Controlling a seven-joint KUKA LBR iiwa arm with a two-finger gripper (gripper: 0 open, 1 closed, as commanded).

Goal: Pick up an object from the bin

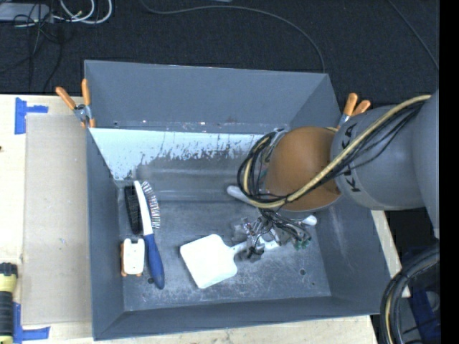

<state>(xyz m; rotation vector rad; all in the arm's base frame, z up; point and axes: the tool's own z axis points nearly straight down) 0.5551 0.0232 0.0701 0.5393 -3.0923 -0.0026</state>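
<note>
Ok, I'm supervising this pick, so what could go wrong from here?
The hand sits at the right edge of the flat white piece, not over its middle, so a grip there might slip or tip it. It also lies flat on the bin floor, leaving little to get under.

brushes (148, 221) left, white slab (208, 260) centre, back free

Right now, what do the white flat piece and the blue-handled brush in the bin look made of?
White flat piece: probably plastic, smooth matte, uniform colour, rounded corners. Blue-handled brush: handle looks like moulded plastic with slight sheen; white bristles seem synthetic, not certain.
</note>
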